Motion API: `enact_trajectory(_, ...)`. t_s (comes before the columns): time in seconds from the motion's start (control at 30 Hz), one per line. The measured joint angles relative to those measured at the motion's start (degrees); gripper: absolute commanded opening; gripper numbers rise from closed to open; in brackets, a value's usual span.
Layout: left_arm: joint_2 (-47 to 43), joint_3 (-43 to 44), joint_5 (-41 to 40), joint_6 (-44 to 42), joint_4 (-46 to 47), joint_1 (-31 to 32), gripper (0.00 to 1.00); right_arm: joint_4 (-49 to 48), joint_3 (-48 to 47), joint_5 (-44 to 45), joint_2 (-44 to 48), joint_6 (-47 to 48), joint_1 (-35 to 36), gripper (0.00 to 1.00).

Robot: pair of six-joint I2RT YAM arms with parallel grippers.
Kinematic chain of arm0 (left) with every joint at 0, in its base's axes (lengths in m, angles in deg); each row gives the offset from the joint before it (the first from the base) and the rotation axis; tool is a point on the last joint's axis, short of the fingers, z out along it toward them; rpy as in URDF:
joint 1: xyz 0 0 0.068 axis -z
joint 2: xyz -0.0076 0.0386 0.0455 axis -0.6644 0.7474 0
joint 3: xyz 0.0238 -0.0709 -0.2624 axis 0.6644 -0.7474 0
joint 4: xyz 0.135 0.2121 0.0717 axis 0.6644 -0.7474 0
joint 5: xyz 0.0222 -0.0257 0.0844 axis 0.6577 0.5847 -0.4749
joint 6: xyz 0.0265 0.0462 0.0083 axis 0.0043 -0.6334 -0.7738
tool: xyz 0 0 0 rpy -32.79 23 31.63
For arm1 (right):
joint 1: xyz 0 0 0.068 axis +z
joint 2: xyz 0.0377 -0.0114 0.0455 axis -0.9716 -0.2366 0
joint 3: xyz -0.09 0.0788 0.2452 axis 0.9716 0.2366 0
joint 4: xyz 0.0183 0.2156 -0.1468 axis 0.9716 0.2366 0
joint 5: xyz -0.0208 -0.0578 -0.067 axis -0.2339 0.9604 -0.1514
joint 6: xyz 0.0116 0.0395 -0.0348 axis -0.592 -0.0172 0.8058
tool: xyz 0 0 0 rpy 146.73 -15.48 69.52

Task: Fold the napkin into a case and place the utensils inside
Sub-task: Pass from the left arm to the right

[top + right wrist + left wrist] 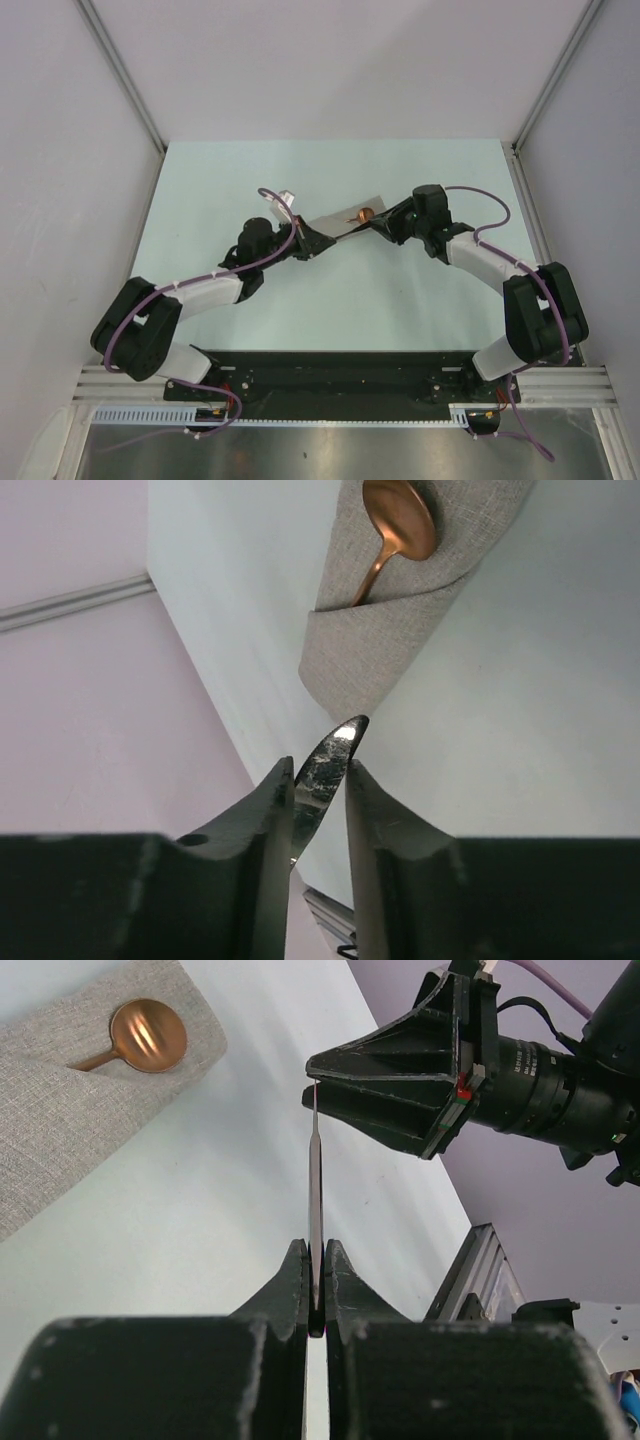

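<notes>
Case (370, 650) lies folded on the table (400, 300), copper spoon (400, 515) already inside. 1 utensil left: the silvery knife (316, 1190), clamped in the left pincer (316, 1260); right pincer (320, 770) narrowly straddles its tip, grip uncertain.

Stands boxed in on three sides by whitish walls (340, 70), joined at the far corners by aluminium posts (122, 75). Has an evenly lit pale mint tabletop (400, 310), ending nearest in a black plate (330, 372), a silver rail (130, 380) and a metal sheet (330, 450).
</notes>
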Motion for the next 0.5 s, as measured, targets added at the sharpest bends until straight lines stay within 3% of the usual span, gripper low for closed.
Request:
enact_trajectory(0.1,0.0,0.0,0.0,0.0,-0.2,0.0,0.0,-0.9,0.0,0.2,0.0,-2.0,0.0,0.0)
enact_trajectory(0.23,0.3,0.3,0.4,0.2,-0.3,0.1,0.02,-2.7,-0.1,0.2,-0.2,-3.4,-0.1,0.0)
enact_trajectory(0.33,0.8,1.7,0.5,0.1,-1.7,0.1,0.28,-3.5,-0.2,0.5,-0.5,-3.8,-0.4,0.0)
enact_trajectory(0.37,1.0,2.8,0.6,0.3,-3.4,0.0,0.41,-3.8,-0.3,0.6,-0.7,-4.0,-0.6,0.0)
enact_trajectory(0.47,1.6,5.8,1.6,0.0,-7.4,-0.8,0.54,-3.9,-0.5,1.4,-0.9,-3.5,-1.1,0.0)
enact_trajectory(0.5,1.8,7.0,2.0,0.1,-8.5,-1.4,0.54,-3.8,-0.6,1.9,-1.0,-3.3,-1.5,0.0)
